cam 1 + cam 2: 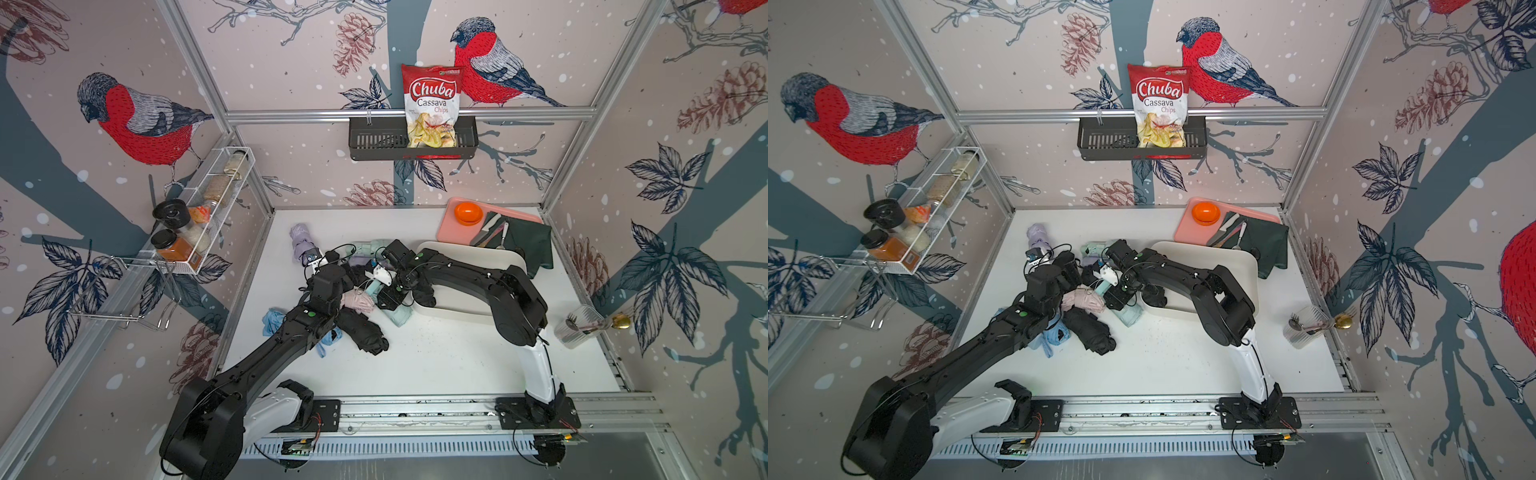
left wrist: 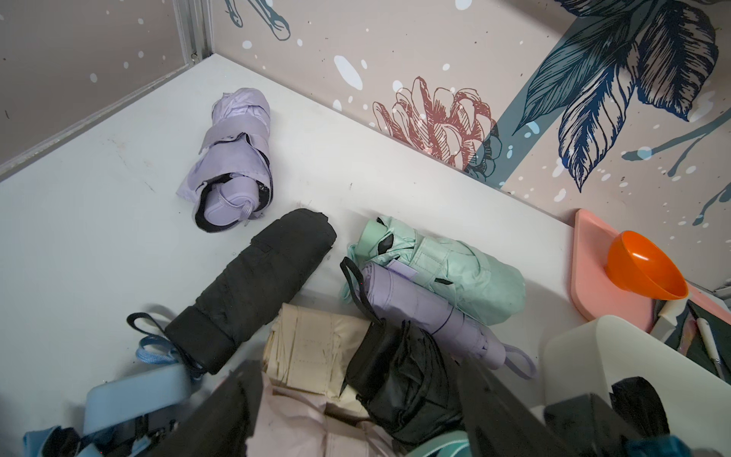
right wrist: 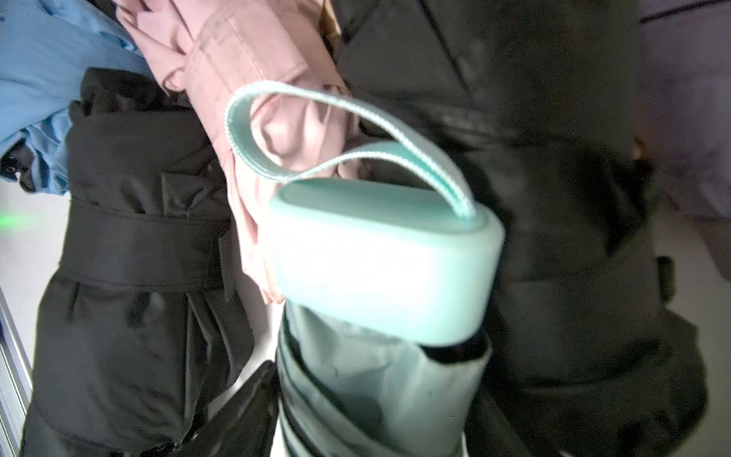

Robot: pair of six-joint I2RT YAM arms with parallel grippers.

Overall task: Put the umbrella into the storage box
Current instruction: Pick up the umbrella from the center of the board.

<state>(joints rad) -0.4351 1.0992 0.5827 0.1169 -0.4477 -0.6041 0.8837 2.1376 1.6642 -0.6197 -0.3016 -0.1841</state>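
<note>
Shows mint umbrella (image 1: pixel 397 318) beside box (image 1: pixel 457 312), handle end farther out, between fingers (image 3: pixel 253 399) of nearer right gripper (image 1: pixel 390 301), hold unclear, with left gripper (image 2: pixel 356 403) spread open.

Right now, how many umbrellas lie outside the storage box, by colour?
Black umbrellas: 3
Lilac umbrellas: 2
Mint umbrellas: 2
Pink umbrella: 1
Blue umbrella: 1
Cream umbrella: 1
Total: 10
Not counted: black bundle inside the storage box.

Clutter round the edges: snacks, spices, a bowl.
Well off from the left fingers (image 2: pixel 490 403), an orange bowl (image 2: pixel 648 269) sits on a pink tray (image 2: pixel 587 285) — much farther off, a chips bag (image 1: pixel 432 106) stands in a black wall basket (image 1: pixel 374 141), and spice jars (image 1: pixel 176 249) fill a wire rack (image 1: pixel 241 183).
</note>
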